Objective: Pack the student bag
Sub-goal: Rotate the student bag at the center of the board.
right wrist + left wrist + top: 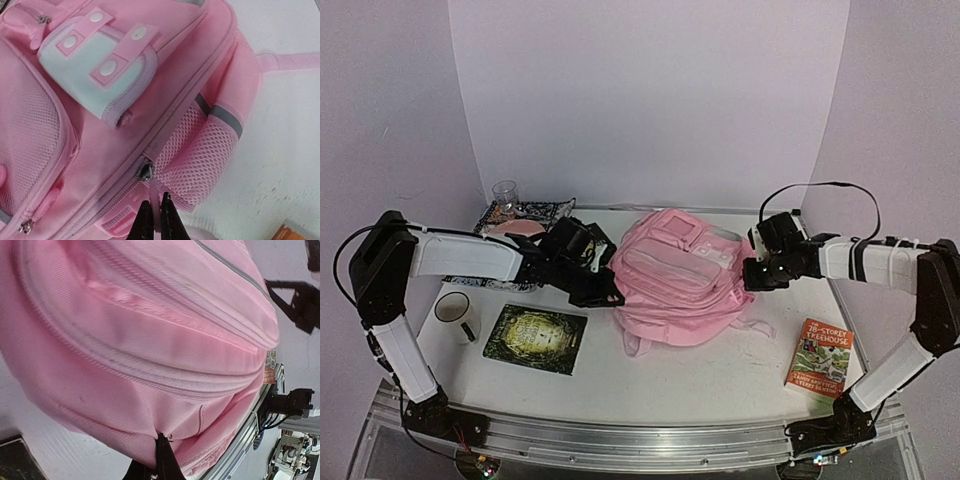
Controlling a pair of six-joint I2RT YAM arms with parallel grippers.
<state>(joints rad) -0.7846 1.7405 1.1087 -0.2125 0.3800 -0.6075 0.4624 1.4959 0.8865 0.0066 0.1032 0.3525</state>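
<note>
The pink backpack [680, 280] lies mid-frame, the right gripper [155, 206] clamped on its zipper pull [152, 192] at lower centre, the left gripper [163, 444] pinched together on its fabric at bottom centre.

Student bag [678, 285]: pale-pink backpack, lying front-up, bulging; front pockets zipped, mesh side pocket, strap trailing.

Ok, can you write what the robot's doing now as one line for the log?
left gripper: pinching student bag edge | right gripper: shut on zipper pull | green book, orange book: not packed yet
</note>
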